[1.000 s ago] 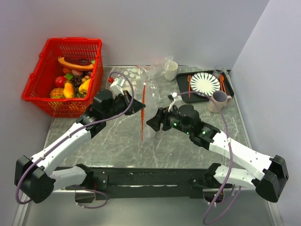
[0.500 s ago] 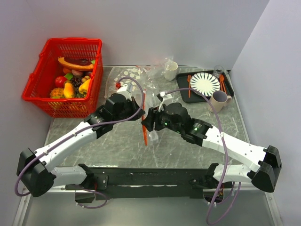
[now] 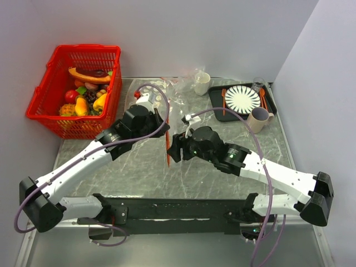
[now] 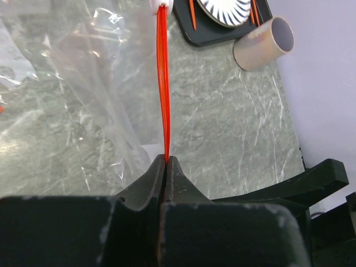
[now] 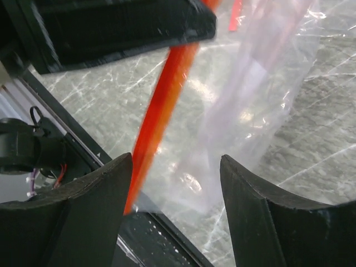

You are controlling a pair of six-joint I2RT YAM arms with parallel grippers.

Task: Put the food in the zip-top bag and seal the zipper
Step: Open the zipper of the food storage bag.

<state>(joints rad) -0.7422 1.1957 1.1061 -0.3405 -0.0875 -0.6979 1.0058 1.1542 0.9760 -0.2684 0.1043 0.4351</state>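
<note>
Grey marbled tabletop between pale walls, seen from above: the left gripper (image 3: 164, 119) is clamped on the zipper (image 3: 168, 146), an orange-red line running from it toward the near edge at mid-table. The zip-top bag (image 3: 179, 119) shows as clear film just right of the strip. The right gripper (image 3: 173, 149) sits by the strip's lower part. A red basket (image 3: 61, 125) of toy food stands far left; a black tray (image 3: 232, 115) with a striped plate (image 3: 242, 99), a mug (image 3: 257, 119) and a white cup (image 3: 202, 83) lie far right. From the left wrist, the left gripper (image 4: 166, 161) has both fingers pressed together on the zipper (image 4: 163, 83), the zip-top bag (image 4: 94, 83) spreading left of it, the mug (image 4: 264, 43) beside the tray (image 4: 217, 38). From the right wrist, the right gripper (image 5: 175, 161) stands spread wide, holding nothing; the zipper (image 5: 167, 100) slants through the gap near one finger, the zip-top bag (image 5: 261, 83) beside it; whether either touches a finger cannot be told.
</note>
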